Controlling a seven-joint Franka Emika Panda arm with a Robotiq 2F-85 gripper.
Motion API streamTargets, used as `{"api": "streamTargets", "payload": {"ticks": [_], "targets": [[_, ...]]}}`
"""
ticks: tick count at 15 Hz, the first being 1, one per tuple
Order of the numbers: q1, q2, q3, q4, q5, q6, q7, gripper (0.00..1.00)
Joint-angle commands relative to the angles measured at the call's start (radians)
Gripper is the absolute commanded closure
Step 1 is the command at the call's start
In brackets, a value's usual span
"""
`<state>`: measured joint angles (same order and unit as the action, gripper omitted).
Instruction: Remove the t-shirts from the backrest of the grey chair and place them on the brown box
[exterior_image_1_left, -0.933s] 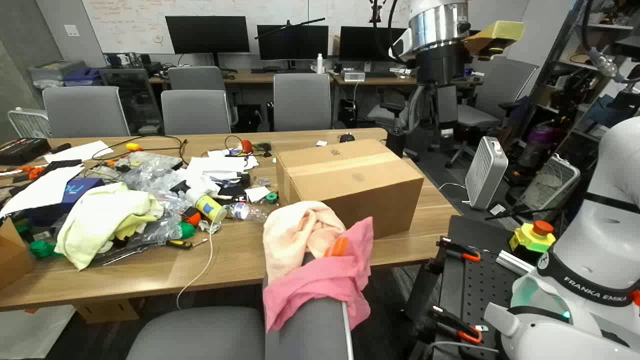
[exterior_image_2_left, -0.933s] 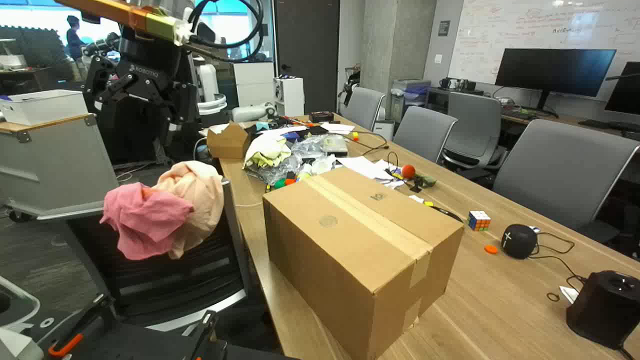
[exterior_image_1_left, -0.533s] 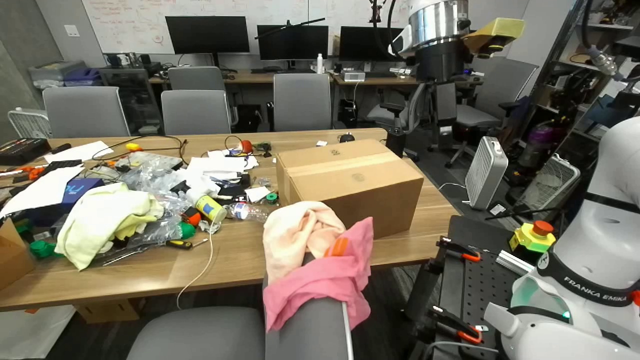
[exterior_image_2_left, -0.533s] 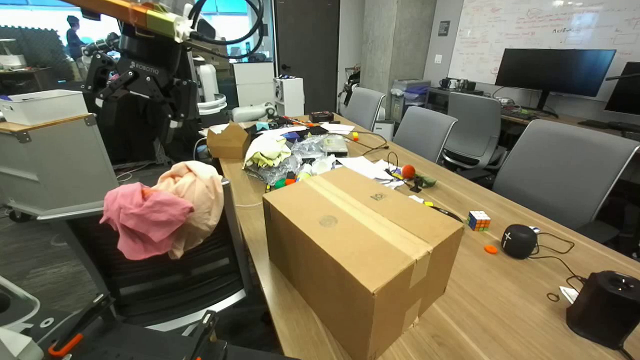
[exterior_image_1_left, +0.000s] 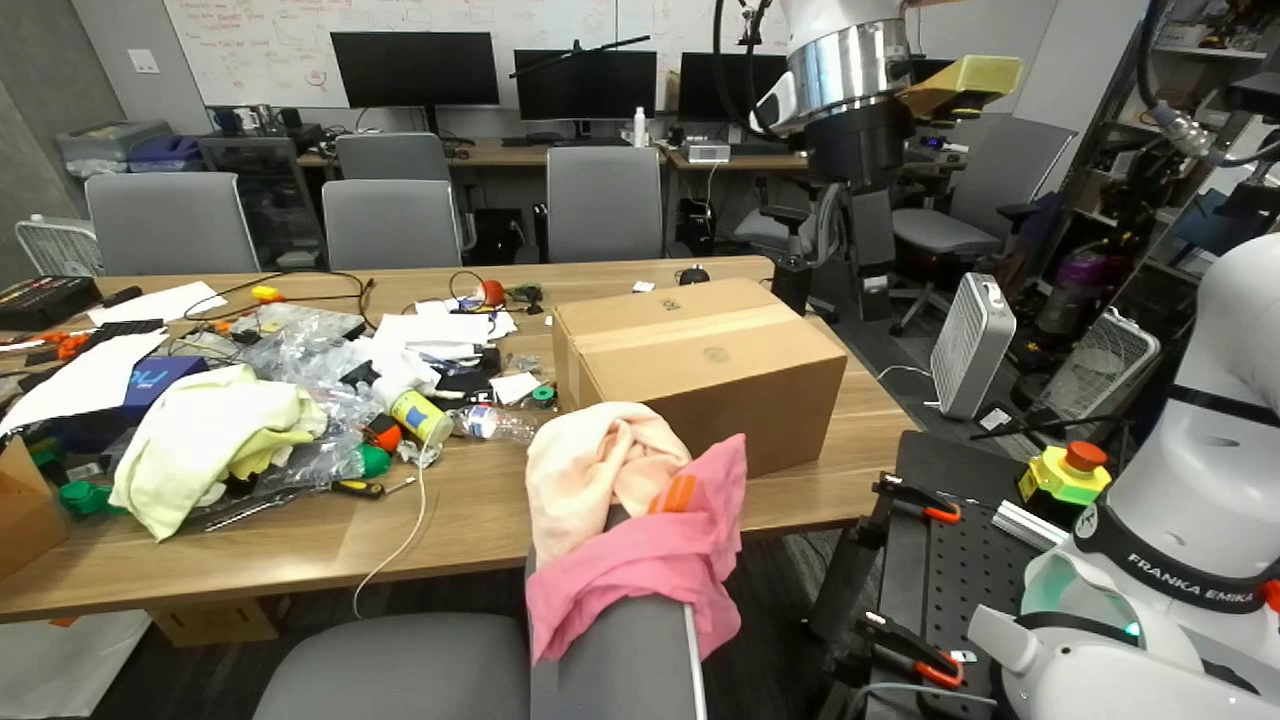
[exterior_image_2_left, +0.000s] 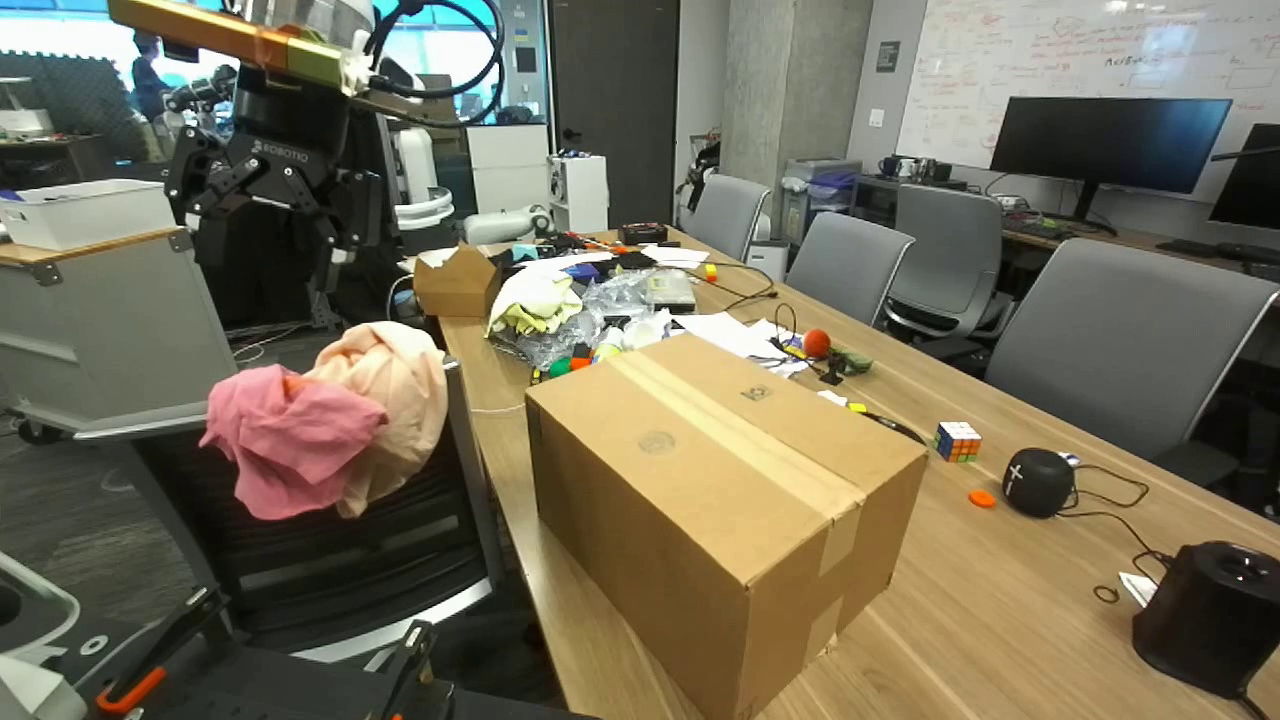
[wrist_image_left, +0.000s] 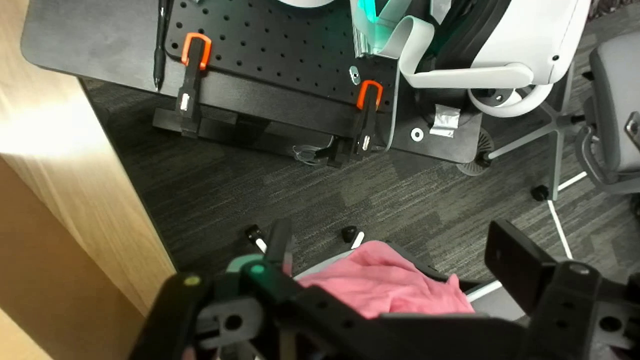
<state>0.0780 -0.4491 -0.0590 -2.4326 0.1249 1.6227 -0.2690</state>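
A long wooden table (exterior_image_1_left: 470, 540) runs through a room floored with grey carpet (wrist_image_left: 240, 185). One end is crowded: papers (exterior_image_1_left: 430, 331), crumpled clear plastic (exterior_image_1_left: 310, 345), a pale yellow cloth (exterior_image_1_left: 215, 430), a plastic bottle (exterior_image_1_left: 495, 423) and a screwdriver (exterior_image_1_left: 358, 489) lie close together. Further along stands the taped brown box (exterior_image_1_left: 690, 330), and in an exterior view a puzzle cube (exterior_image_2_left: 958, 441) and a small black speaker (exterior_image_2_left: 1038, 483) sit near it on the wood. The pink shirt (exterior_image_1_left: 640, 565) and the peach shirt (exterior_image_1_left: 585, 475) hang bunched together over the backrest of the grey chair (exterior_image_1_left: 630, 670), just beside the table. The gripper (wrist_image_left: 390, 245) is up in the air, higher than both shirts and apart from them, its fingers spread wide with nothing held between them. Across the table stand more grey chairs (exterior_image_1_left: 390, 232), and behind them monitors (exterior_image_1_left: 415, 70) on a desk (exterior_image_1_left: 490, 153) in front of a whiteboard (exterior_image_1_left: 260, 50). A white fan (exterior_image_1_left: 970, 350) stands on the carpet.
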Motion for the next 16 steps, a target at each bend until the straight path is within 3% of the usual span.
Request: {"api": "streamTargets", "payload": {"ticks": [1, 16], "targets": [[0.025, 0.128, 0.065, 0.091, 0.008, 0.030, 0.035, 0.00], [0.049, 0.472, 0.170, 0.212, -0.011, 0.477, 0.155, 0.00]]}}
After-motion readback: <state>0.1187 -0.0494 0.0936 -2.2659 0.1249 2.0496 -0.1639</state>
